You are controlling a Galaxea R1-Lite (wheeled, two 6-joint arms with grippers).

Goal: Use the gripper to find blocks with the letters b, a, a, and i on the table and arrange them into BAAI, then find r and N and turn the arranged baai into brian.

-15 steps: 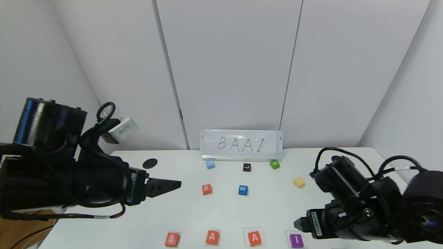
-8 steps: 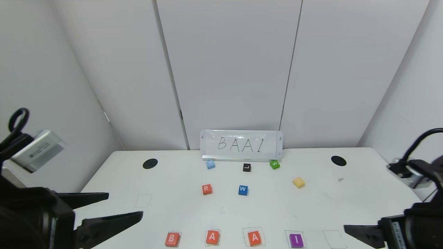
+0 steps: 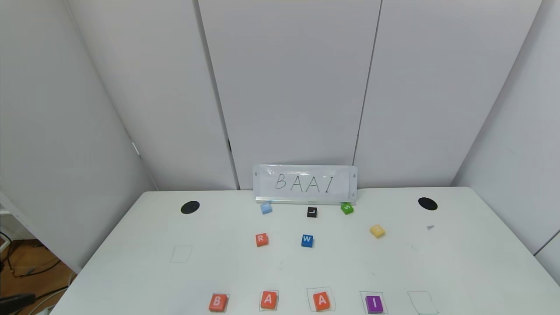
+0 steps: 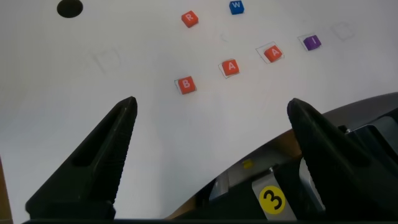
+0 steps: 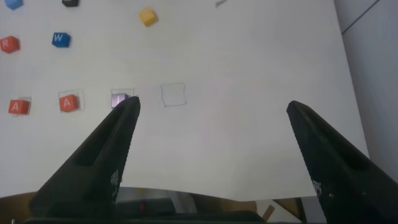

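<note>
On the white table (image 3: pixel 306 271), the blocks sit in a row by the near edge: orange-red B (image 3: pixel 218 302), A (image 3: pixel 268 300), A (image 3: pixel 322 301) and purple I (image 3: pixel 374 304). The orange-red r (image 3: pixel 261 239) lies farther back, mid-table. I cannot read an N on any block. Only the tip of my left gripper shows in the head view. My left gripper (image 4: pixel 212 104) hangs open and empty above the near table edge, short of the B (image 4: pixel 185 84). My right gripper (image 5: pixel 214 106) is open and empty too, with the I (image 5: pixel 119 99) peeking past one finger.
A blue W (image 3: pixel 307 240) lies beside the r. Light blue (image 3: pixel 266 208), black L (image 3: pixel 311 212), green S (image 3: pixel 347 208) and yellow (image 3: pixel 377 230) blocks lie near the BAAI sign (image 3: pixel 305 183). Empty drawn squares (image 3: pixel 181 253) (image 3: pixel 421 302) flank the row.
Both arms have pulled back toward the near edge and dropped almost wholly out of the head view. No block has moved.
</note>
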